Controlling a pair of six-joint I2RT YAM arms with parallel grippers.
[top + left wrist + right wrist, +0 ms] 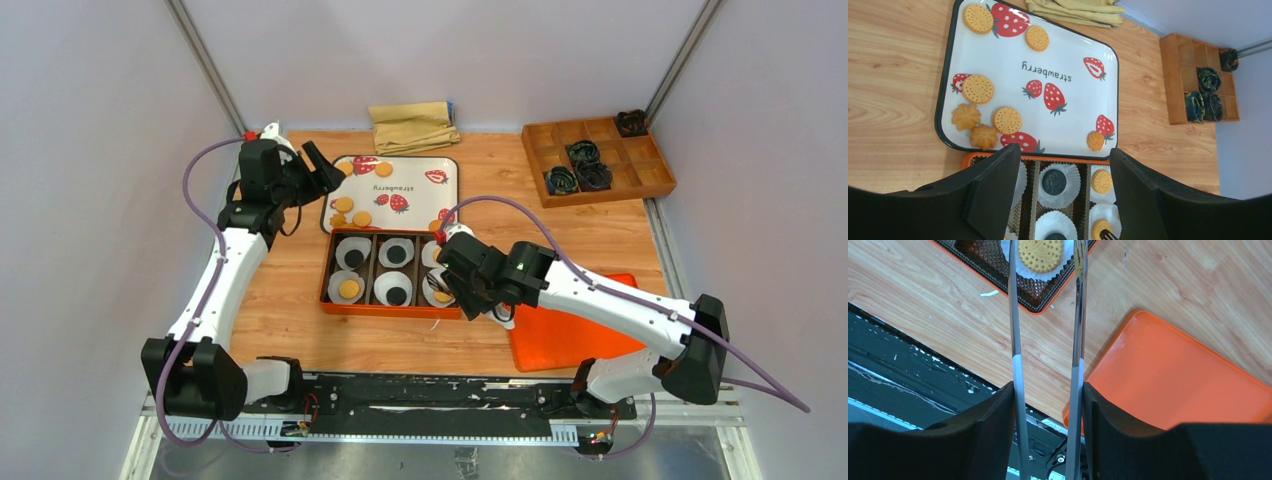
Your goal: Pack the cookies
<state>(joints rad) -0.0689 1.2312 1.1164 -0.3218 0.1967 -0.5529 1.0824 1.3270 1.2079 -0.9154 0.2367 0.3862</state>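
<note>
Several golden cookies (pixel 1007 120) lie on the white strawberry tray (pixel 998 55), mostly at its left end (pixel 343 204). The orange box (pixel 385 310) holds white paper liners with black cookies (pixel 397 254) and golden cookies (pixel 349 290). My left gripper (pixel 325 168) is open and empty, hovering over the tray's left side; in the left wrist view (pixel 1065 160) it frames the box's far row. My right gripper (pixel 1048 390) is shut on metal tongs (pixel 1015 340). The tongs' tips stand either side of a golden cookie (pixel 1040 254) in the box's near right liner.
An orange lid (pixel 580 320) lies right of the box under my right arm. A wooden divided organiser (pixel 597 158) with dark rolled items stands at the back right. A folded tan cloth (pixel 412 125) lies behind the tray. The black rail (pixel 923 370) runs along the table's near edge.
</note>
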